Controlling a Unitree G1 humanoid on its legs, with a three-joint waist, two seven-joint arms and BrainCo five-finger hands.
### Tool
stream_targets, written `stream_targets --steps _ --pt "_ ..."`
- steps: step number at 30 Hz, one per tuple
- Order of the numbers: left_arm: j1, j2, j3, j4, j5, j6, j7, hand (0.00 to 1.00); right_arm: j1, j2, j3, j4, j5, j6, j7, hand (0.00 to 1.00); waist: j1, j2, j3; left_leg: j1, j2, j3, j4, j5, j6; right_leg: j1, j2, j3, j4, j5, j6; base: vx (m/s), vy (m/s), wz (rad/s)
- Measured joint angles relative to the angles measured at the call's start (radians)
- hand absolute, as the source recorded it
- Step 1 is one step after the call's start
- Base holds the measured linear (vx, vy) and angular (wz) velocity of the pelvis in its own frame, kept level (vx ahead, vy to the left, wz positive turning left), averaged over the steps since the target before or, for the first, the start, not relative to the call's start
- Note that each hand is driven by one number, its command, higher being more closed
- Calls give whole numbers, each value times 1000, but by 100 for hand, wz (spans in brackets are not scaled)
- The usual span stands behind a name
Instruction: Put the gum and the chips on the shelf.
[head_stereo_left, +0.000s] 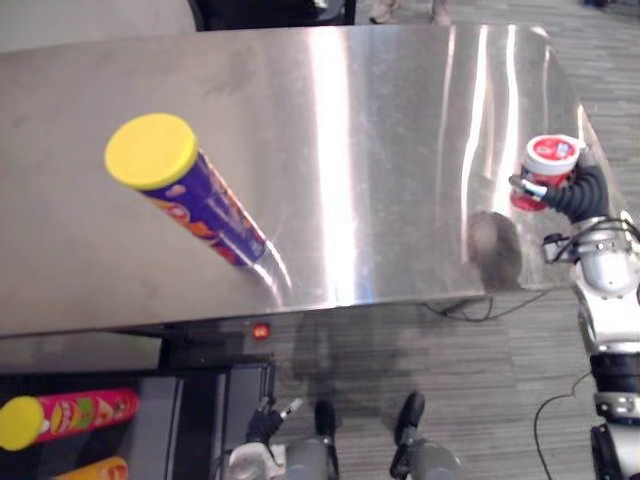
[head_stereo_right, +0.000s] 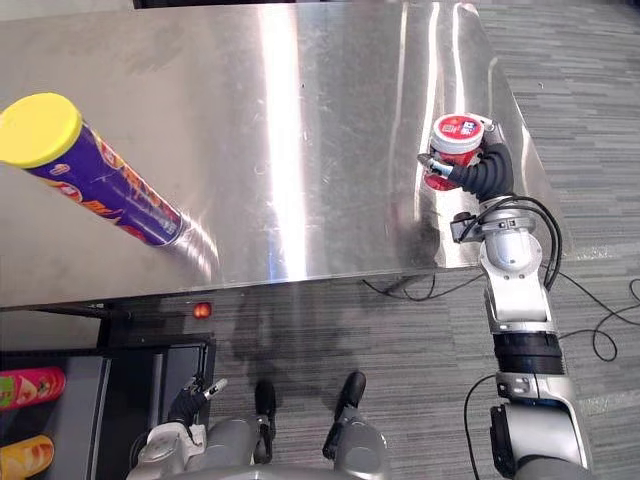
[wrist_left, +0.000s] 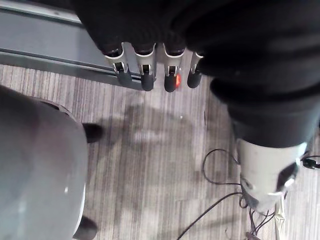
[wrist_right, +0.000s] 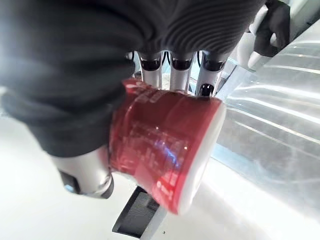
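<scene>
The right hand (head_stereo_right: 480, 172) has its fingers curled round the red gum tub (head_stereo_right: 455, 140) with the white lid, at the right edge of the shiny table (head_stereo_right: 300, 120). The tub is held clear of the table. The left hand (wrist_left: 143, 65) hangs low over the floor, fingers loose, holding nothing. The purple chips can (head_stereo_left: 190, 190) stands on the table's left side, well apart from the tub. Below, on the left, lie a red can (head_stereo_left: 75, 413) and an orange can (head_stereo_left: 95, 468), which is partly cut off.

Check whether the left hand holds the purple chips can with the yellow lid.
No, the purple chips can stands free on the steel table.
</scene>
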Motion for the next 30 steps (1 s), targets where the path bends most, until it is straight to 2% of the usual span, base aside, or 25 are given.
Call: stream_targets --steps 6,9,12,15,17,19,21,24,30 --pt "0 -5 11 2 31 2 3 0 -111 3 -50 -122 -20 -9 -95 100 2 0 -1 50 2 4 -8 0 0 42 3 5 0 0 0 -13 0 -4" --pt "0 -6 23 9 31 8 7 0 -128 43 -90 -247 -13 -42 -126 100 -1 -4 -7 69 4 12 -17 0 0 51 5 13 0 0 0 -24 -5 -12" --pt "1 -7 26 31 43 15 11 0 -104 130 -91 -339 15 -67 -121 100 -4 -4 -35 90 6 28 -17 0 0 66 6 25 0 -1 0 -21 -10 -14" --pt "6 -7 23 52 70 23 12 0 26 229 -74 -427 44 -77 -99 100 -3 -6 -91 100 9 29 -18 0 0 74 9 26 0 -2 -2 1 -4 -1" --pt "17 -6 16 64 71 22 16 0 158 316 -11 -477 57 -78 -73 100 -4 -6 -120 110 12 32 -19 0 0 82 8 28 0 -5 -6 -33 -16 -6" --pt "17 -6 16 77 71 22 22 0 248 368 45 -488 62 -82 -50 100 -5 -5 -134 113 13 33 -22 0 0 81 9 29 -1 -8 -10 -69 -26 -6" --pt "17 -7 16 81 71 22 27 0 400 435 146 -474 84 -79 -8 100 -3 -7 -140 122 16 39 -33 0 0 82 13 31 -1 -12 -16 -110 -36 -10" --pt "17 -6 16 91 69 22 35 0 554 474 258 -441 121 -68 24 100 -8 -6 -146 125 19 54 -34 3 -2 80 15 40 -1 -15 -21 -109 -20 -12" --pt "20 -1 6 140 67 20 50 0 742 475 403 -409 116 -60 76 100 -26 -4 -190 140 27 63 -36 2 -6 87 22 49 -6 -14 -19 -20 3 -7"
